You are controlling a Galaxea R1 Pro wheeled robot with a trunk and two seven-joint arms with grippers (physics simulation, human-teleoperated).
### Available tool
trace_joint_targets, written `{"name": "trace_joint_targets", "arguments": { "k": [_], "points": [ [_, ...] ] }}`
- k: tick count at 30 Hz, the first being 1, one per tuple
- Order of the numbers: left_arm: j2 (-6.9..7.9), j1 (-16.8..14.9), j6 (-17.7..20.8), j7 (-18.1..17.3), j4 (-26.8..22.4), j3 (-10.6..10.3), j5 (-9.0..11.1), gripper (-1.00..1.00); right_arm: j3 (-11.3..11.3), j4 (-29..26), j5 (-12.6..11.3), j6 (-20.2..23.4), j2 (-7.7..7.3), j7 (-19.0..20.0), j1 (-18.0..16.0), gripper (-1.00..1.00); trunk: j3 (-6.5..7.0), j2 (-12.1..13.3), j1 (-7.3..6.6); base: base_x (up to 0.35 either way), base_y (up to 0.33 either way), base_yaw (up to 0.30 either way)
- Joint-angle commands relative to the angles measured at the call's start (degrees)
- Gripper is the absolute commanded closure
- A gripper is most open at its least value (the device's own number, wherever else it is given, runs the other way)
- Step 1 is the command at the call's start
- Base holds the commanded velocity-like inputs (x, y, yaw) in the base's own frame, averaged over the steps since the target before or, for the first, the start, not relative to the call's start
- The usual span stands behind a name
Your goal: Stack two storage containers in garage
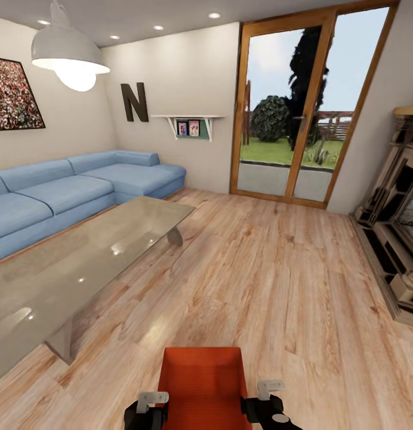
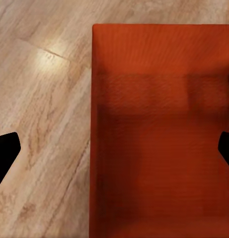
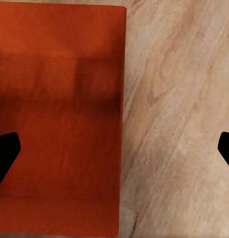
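Head view puts us in the living room, a red-orange rectangular open-top bin (image 1: 202, 382) near on the light wood plank floor (image 1: 260, 269). Our left tool (image 1: 151, 401) and right tool (image 1: 267, 391) are spread, one straddling each side wall. Next, we judge, both must pinch and lift for the garage.

bin (image 1: 202, 382): near end cut by head view's bottom edge; second bin, if stacked, can't tell
left tool (image 1: 148, 408): only upper part in head view, grip on bin wall unclear; in left wrist view fingertips (image 2: 5, 153) cut by side edges
right tool (image 1: 267, 399): same, lower part cut off; fingertips (image 3: 4, 152) cut at edges
sofa (image 1: 63, 194): left end out of frame
fireplace (image 1: 397, 221): right side cut
shelf photos (image 1: 188, 128): too small to read
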Motion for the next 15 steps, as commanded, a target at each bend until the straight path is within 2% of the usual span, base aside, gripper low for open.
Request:
{"name": "trace_joint_targets", "arguments": {
  "k": [1,15],
  "points": [
    [-0.03,-0.05,-0.21,0.2,0.06,0.46,-0.61,-1.0,0.31,0.07,0.04,-0.13,0.0,-0.32,-0.04,-1.0,-0.23,-0.44,0.22,0.0,0.0,0.0],
    [-0.03,-0.02,-0.21,0.2,0.06,0.46,-0.61,-1.0,0.3,0.07,0.05,-0.13,-0.01,-0.33,-0.04,-1.0,-2.75,-6.05,3.29,0.0,0.0,0.0]
  ]
}}
